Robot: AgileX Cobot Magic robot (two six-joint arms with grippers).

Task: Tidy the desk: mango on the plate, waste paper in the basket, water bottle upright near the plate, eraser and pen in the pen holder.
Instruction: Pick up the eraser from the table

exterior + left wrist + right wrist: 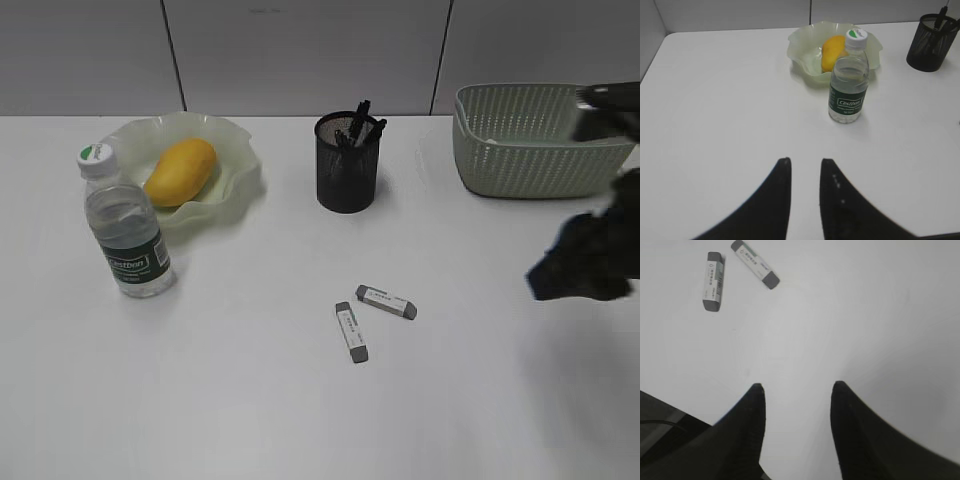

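The mango (180,172) lies on the wavy green plate (238,150). The water bottle (125,225) stands upright just in front of the plate; the left wrist view shows the bottle (849,82), the mango (830,50) and the plate (805,45). Two grey-and-white erasers (386,301) (351,331) lie side by side on the desk (250,400), and also show in the right wrist view (713,281) (756,264). The black mesh pen holder (348,165) holds dark pens. My right gripper (797,386) is open and empty, above the desk right of the erasers, blurred in the exterior view (560,275). My left gripper (805,162) is slightly open and empty. No waste paper is in view.
The green basket (535,140) stands at the back right, behind my right arm; its inside is partly visible. A grey panelled wall runs along the desk's far edge. The pen holder (932,42) shows at the top right of the left wrist view.
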